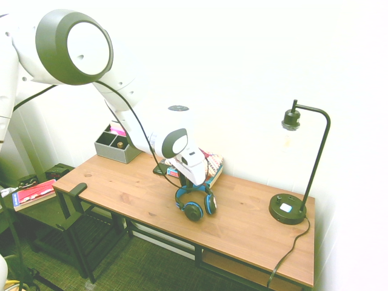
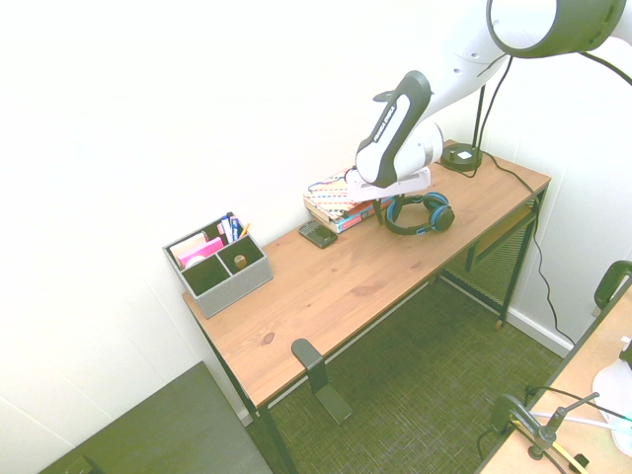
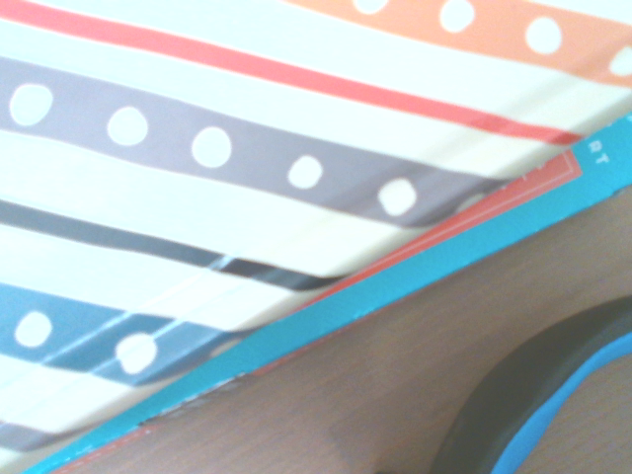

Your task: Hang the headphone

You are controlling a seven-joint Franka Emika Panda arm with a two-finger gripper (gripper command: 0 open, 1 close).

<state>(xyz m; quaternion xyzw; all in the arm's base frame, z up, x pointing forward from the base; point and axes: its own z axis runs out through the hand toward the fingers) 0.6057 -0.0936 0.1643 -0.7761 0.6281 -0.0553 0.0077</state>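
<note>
- First exterior view: blue-and-black over-ear headphone (image 1: 193,211) on the brown wooden desk (image 1: 133,197)
- Second exterior view: white two-finger gripper (image 2: 380,211) at its headband; open or closed, I cannot tell
- Wrist view: curved band shows; likely light, springy, cups may swing, best held mid-band

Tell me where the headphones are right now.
In the first exterior view, the headphones lie on the desk, directly in front of the books and left of the lamp.
</note>
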